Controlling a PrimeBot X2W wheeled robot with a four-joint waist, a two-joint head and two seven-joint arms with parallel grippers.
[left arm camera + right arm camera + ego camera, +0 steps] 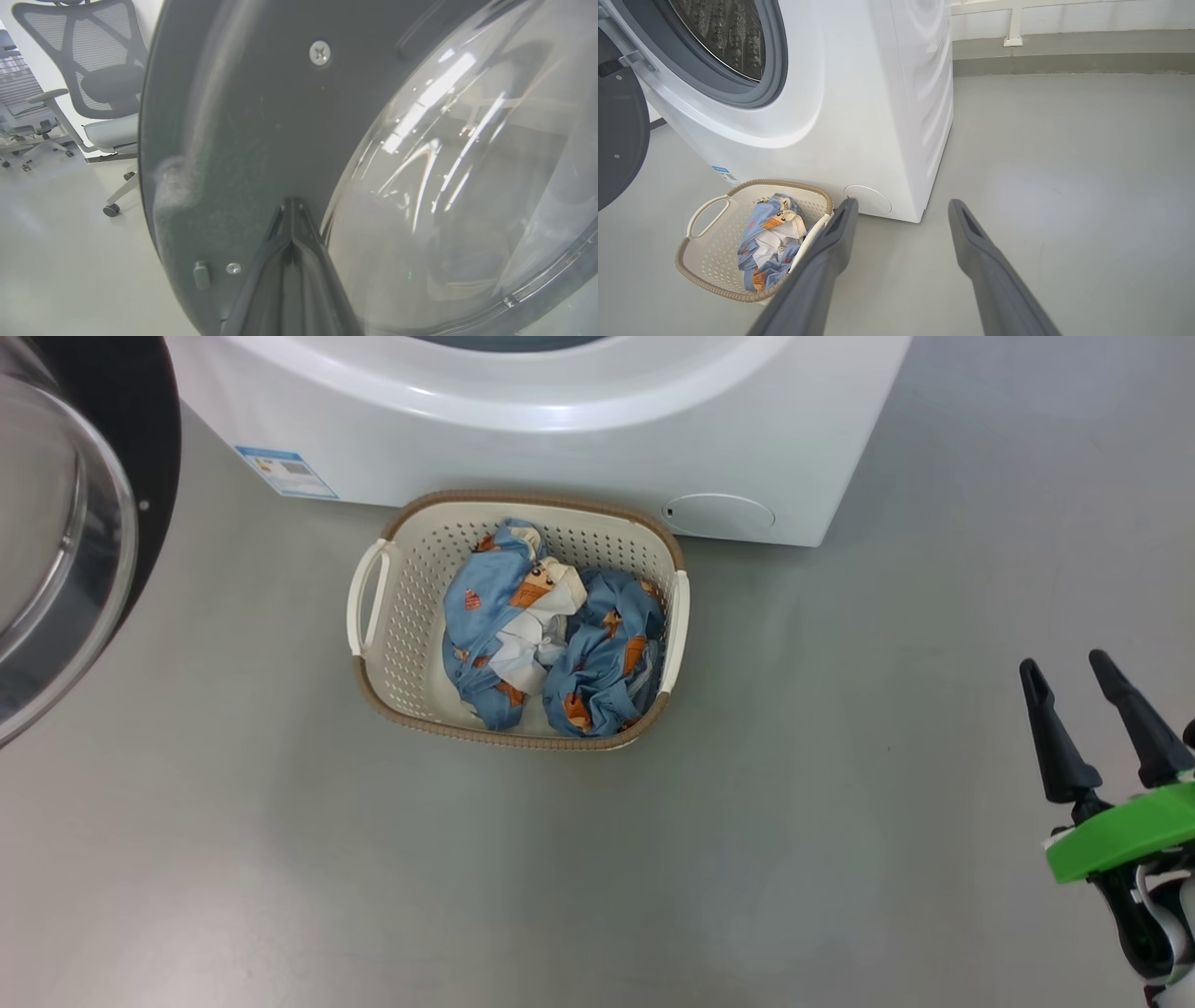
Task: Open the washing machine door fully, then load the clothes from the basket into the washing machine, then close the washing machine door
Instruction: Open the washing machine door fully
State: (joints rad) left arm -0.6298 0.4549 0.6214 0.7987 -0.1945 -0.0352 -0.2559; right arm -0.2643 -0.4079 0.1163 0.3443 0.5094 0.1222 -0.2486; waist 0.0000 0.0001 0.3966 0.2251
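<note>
L jaws pressed together at door (pixel 243 116); R jaws spread; clothes (pixel 551 644) in basket (pixel 411 607).

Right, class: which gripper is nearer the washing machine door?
Left. The left gripper, shut, has its tips right at the door, on its dark face beside the glass. The right gripper, open, hangs over the floor, beyond the basket from the door.

Perforated plastic basket (pixel 411 616), soft cloth clothes (pixel 551 644), glossy glass door (pixel 467 186).

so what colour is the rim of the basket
Brown, with a woven look: the rim runs round the cream-white perforated basket. The head view shows it best.
</note>
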